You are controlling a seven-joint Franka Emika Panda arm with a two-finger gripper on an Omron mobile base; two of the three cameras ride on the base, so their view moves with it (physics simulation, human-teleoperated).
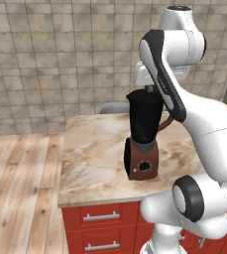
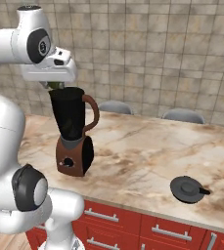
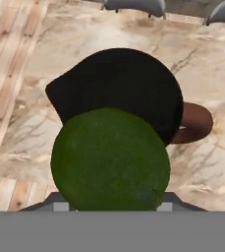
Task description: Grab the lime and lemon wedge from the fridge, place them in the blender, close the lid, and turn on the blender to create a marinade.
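End effector (image 2: 56, 85): you see it poised directly above the blender's open mouth, fingers pointing down, clamped on the lime.
Lime (image 3: 110, 160): you find it large and dark green in the hand view, held between the fingertips, right over the jug's black opening; in the right base view only a green sliver shows under the hand.
Blender (image 1: 143, 136): you see it upright on the marble tabletop (image 2: 147, 146), brown base with its round dark knob facing the cameras, black jug uncovered, curved brown handle on its right side.
Lid (image 2: 187, 188): it lies flat on the tabletop near the front edge, well apart from the blender, to its right.
Cabinets (image 2: 152, 229): red drawer fronts with silver handles sit below the tabletop.
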